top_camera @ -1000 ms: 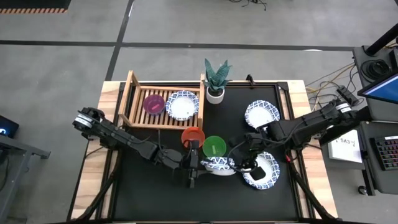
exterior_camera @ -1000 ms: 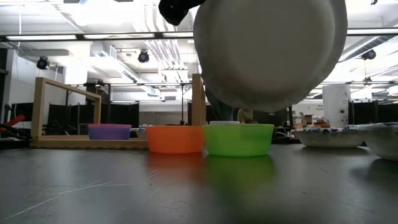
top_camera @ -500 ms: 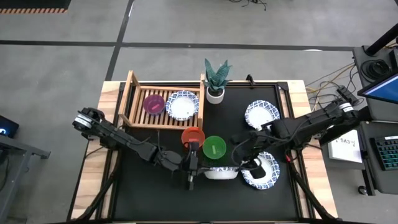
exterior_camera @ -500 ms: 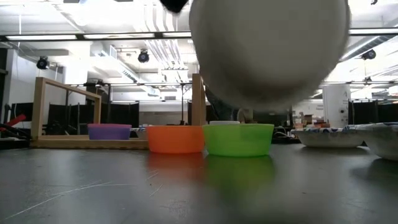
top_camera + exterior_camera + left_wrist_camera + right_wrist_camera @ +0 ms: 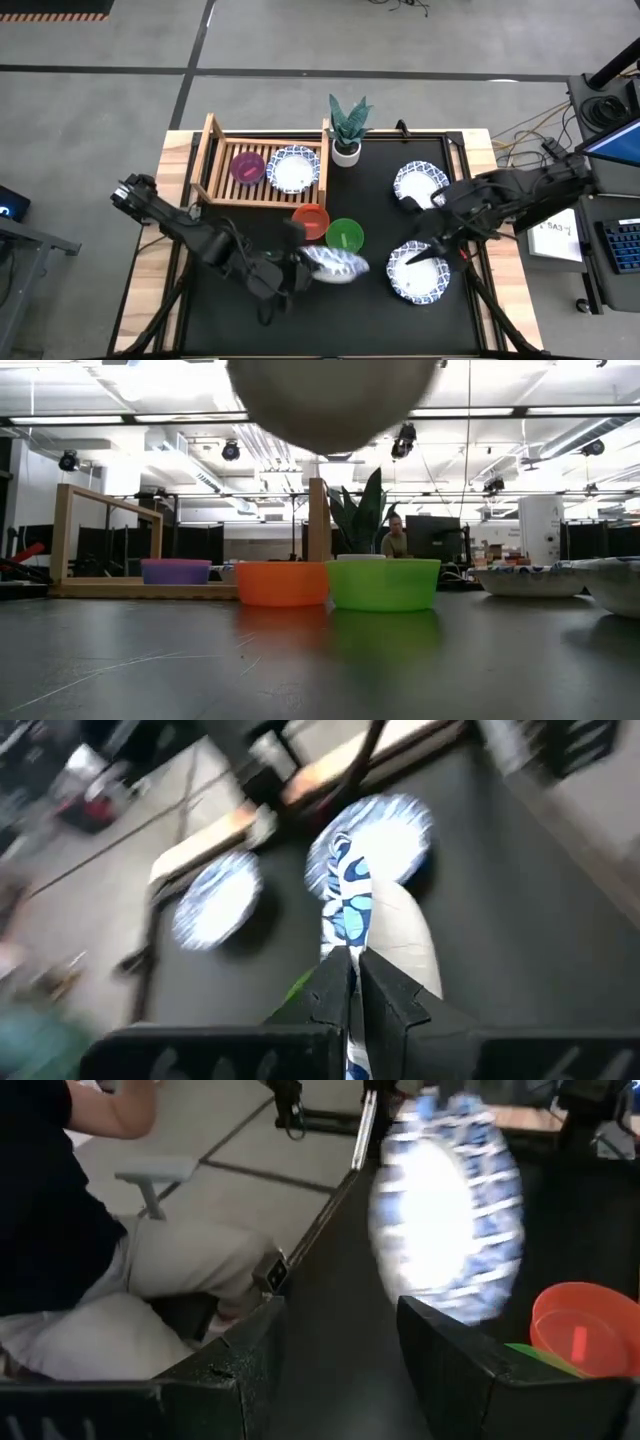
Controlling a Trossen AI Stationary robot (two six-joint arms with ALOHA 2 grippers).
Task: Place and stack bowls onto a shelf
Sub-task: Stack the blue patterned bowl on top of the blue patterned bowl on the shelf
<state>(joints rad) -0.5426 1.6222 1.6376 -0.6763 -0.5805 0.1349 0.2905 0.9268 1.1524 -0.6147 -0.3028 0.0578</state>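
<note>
My left gripper (image 5: 300, 268) is shut on a white bowl with a blue patterned rim (image 5: 335, 265), held above the black mat near its front; the low view shows the bowl's underside (image 5: 330, 400) high up. My right gripper (image 5: 425, 252) stands open over another patterned bowl (image 5: 420, 275) that rests on the mat. A red bowl (image 5: 311, 220) and a green bowl (image 5: 345, 236) sit on the mat in front of the wooden shelf (image 5: 215, 160), which holds a magenta bowl (image 5: 247, 166) and a patterned bowl (image 5: 292, 170). A third patterned bowl (image 5: 420, 185) lies at the far right. My left gripper pinches the bowl's patterned rim (image 5: 345, 925) between its two fingers (image 5: 385, 995), on the side of the bowl toward the table's left. The fingers come roughly level from the left. The bowl is lifted clear of the mat and tilted.
A white pot with a green plant (image 5: 347, 135) stands beside the shelf's right rail. In the right wrist view a seated person (image 5: 70, 1230) shows beyond the table's edge. Bare mat lies at the front left (image 5: 230, 320).
My left gripper has shut on the patterned bowl's rim, and my right gripper has opened and let go of it. The left gripper has then carried the bowl up and toward the table's left, tilting it. The right gripper has drawn back toward the right, over the bowl on the mat.
</note>
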